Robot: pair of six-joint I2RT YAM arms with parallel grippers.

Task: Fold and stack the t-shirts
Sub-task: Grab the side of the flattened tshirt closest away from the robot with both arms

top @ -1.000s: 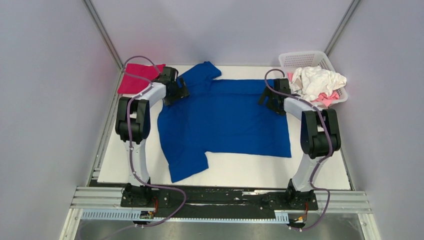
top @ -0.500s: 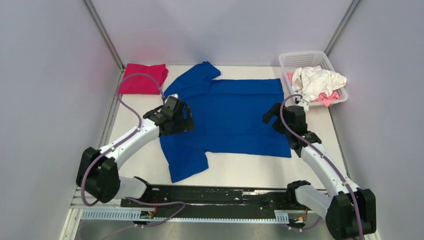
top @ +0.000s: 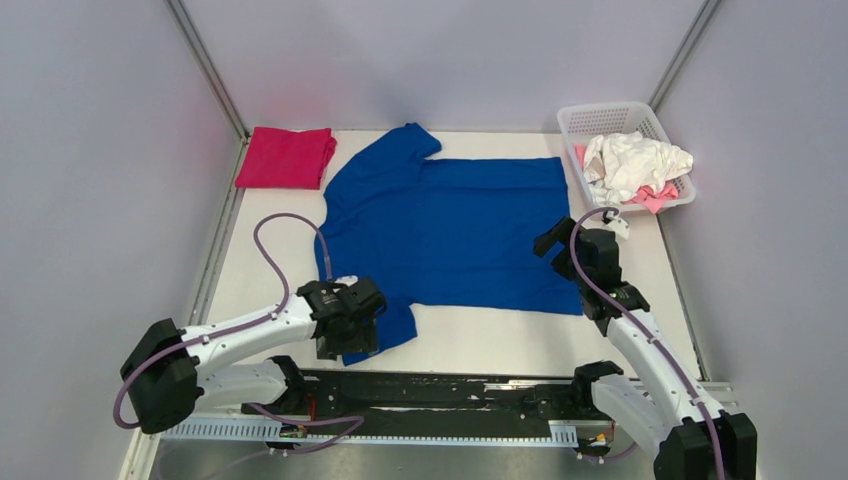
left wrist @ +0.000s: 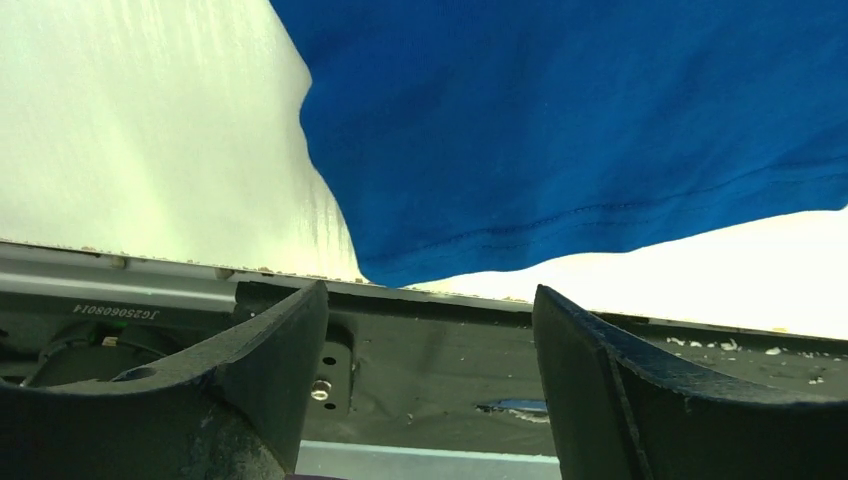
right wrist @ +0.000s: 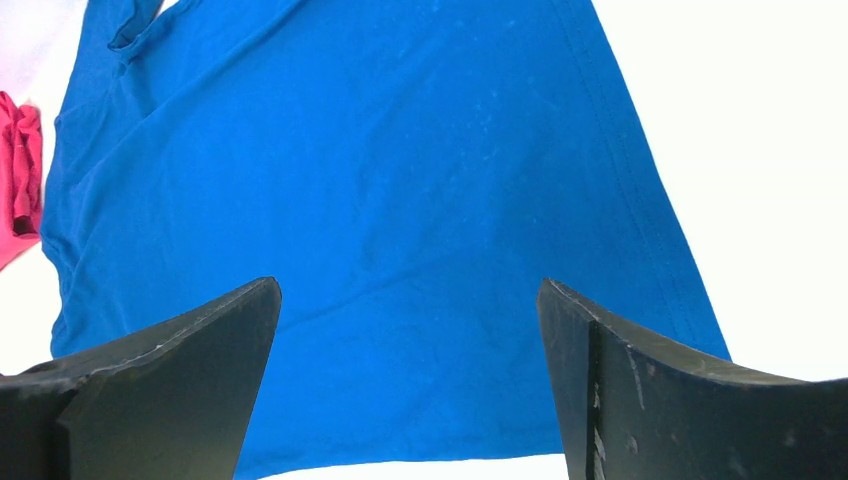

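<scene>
The royal-blue t-shirt [top: 450, 225] lies spread flat on the white table, plain side up, with no graphic showing. The folded magenta t-shirt [top: 287, 157] lies at the far left. White [top: 635, 160] and pale pink [top: 655, 195] shirts are heaped in the basket. My left gripper [top: 347, 340] is open and empty over the shirt's near sleeve; in the left wrist view [left wrist: 430, 310] the sleeve hem [left wrist: 600, 120] lies just beyond its tips. My right gripper [top: 556, 250] is open and empty above the shirt's right hem; the right wrist view [right wrist: 410, 300] shows blue cloth [right wrist: 380, 200] below it.
A white plastic basket [top: 600, 113] stands at the back right corner. The black base rail [left wrist: 450, 370] runs along the table's near edge, right under my left gripper. Grey enclosure walls surround the table. The magenta shirt shows at the left edge of the right wrist view [right wrist: 20, 170].
My left arm has swung back from the shirt's far left shoulder to its near sleeve. My right arm has drawn back along the right hem toward the near corner. The shirt lies as flat as before.
</scene>
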